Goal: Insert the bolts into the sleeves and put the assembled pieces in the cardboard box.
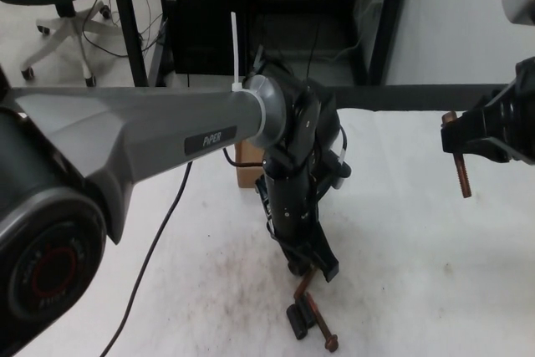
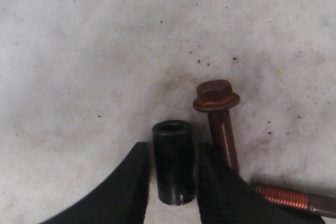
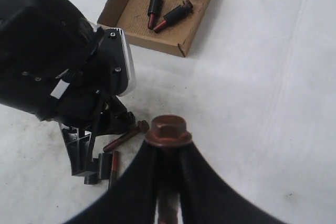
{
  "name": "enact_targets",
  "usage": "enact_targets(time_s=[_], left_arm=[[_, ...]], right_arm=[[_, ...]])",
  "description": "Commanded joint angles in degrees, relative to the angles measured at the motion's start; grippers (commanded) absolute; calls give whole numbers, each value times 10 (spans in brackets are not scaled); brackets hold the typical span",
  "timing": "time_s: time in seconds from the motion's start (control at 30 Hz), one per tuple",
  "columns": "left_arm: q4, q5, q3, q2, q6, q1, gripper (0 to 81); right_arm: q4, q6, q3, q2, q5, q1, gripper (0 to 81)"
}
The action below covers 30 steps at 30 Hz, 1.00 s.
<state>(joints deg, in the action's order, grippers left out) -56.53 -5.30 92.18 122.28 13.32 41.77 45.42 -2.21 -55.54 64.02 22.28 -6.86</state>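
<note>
The left pincer (image 2: 174,153) is held low over the white desk (image 1: 418,273) with its two black fingers (image 2: 137,182) parted, and nothing is gripped by it. A black sleeve (image 2: 173,169) is seen lying on the desk in the gap between those fingers, its open bore turned away from the pincer; whether its sides are touched by the fingers cannot be told. Just beside the sleeve a loose bolt (image 2: 223,124) of coppery colour is laid roughly parallel to it, the hexagonal flanged head lying beyond the sleeve's open end. The threaded end of a second loose bolt (image 2: 294,198) is seen close to the first one's shank, set at an angle to it. The right pincer (image 3: 168,153) is raised well above the desk, off to the right side, and is clenched on a held bolt (image 3: 168,129), which is clasped below its head and hung roughly upright, head uppermost. The cardboard box (image 3: 152,38) is placed on the desk beyond the left arm, well apart from the loose parts. Two assembled pieces (image 3: 154,6) are laid inside the box, side by side, each a bolt passed through a dark sleeve.
</note>
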Motion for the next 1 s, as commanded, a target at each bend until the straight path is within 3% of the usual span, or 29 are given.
enact_targets(time_s=[0.0, 0.97], left_arm=[[-5, 6, 0, -3, -5, 2, 287], [12, 11, -8, -3, -5, 2, 285]], right_arm=[[-11, 1, -1, -9, 8, 1, 9], [-11, 1, -1, -9, 8, 1, 9]])
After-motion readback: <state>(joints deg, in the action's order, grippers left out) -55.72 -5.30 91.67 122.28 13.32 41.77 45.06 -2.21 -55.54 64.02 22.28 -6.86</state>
